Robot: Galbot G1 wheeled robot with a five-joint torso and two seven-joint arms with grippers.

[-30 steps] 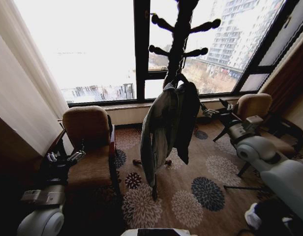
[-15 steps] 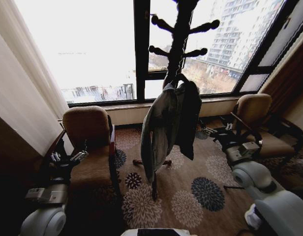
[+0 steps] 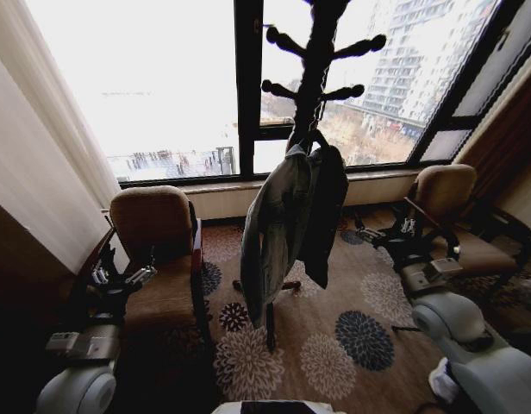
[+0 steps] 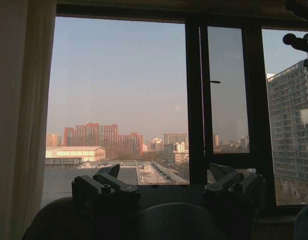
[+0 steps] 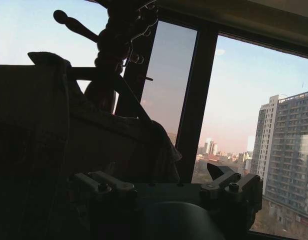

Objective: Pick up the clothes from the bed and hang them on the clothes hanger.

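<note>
The clothes, a light-blue denim jacket (image 3: 281, 226), hang on the black clothes hanger (image 3: 315, 135), whose hook sits on the dark coat stand (image 3: 315, 65). In the right wrist view the jacket (image 5: 49, 140) is a dark shape close ahead, with the hanger's arm (image 5: 128, 100) above it. My right gripper (image 3: 379, 233) is open, empty, and apart from the jacket, on the jacket's right; its fingers (image 5: 229, 181) are spread. My left gripper (image 3: 121, 276) is open over the left armchair, fingers (image 4: 108, 179) apart and facing the window. The bed is out of view.
A brown armchair (image 3: 158, 250) stands left of the stand and another armchair (image 3: 451, 203) right of it. The stand's feet (image 3: 265, 286) rest on a floral carpet (image 3: 343, 341). A tall window (image 3: 162, 86) and a curtain (image 3: 33, 164) close off the far side.
My right gripper has drawn back and down from beside the jacket toward my right side. The jacket has swung slightly. The left gripper has barely shifted.
</note>
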